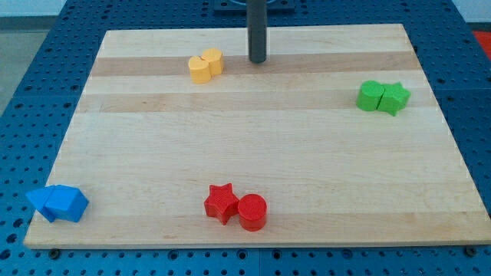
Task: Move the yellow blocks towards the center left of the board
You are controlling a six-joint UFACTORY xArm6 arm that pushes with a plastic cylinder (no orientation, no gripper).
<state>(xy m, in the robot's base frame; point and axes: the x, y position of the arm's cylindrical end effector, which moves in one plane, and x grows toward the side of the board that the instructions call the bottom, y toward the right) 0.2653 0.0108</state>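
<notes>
Two yellow blocks (pixel 205 65) touch, near my tip's (pixel 257 60) left

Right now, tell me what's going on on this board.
I am an arm with a dark rod, pushing the two yellow blocks toward the board's center left. They sit touching each other near the view's top, left of middle. My tip stands just to their right, with a small gap between us. Elsewhere, two green blocks sit at the view's right, a red star and red cylinder near the bottom, and two blue blocks at the bottom-left corner.
</notes>
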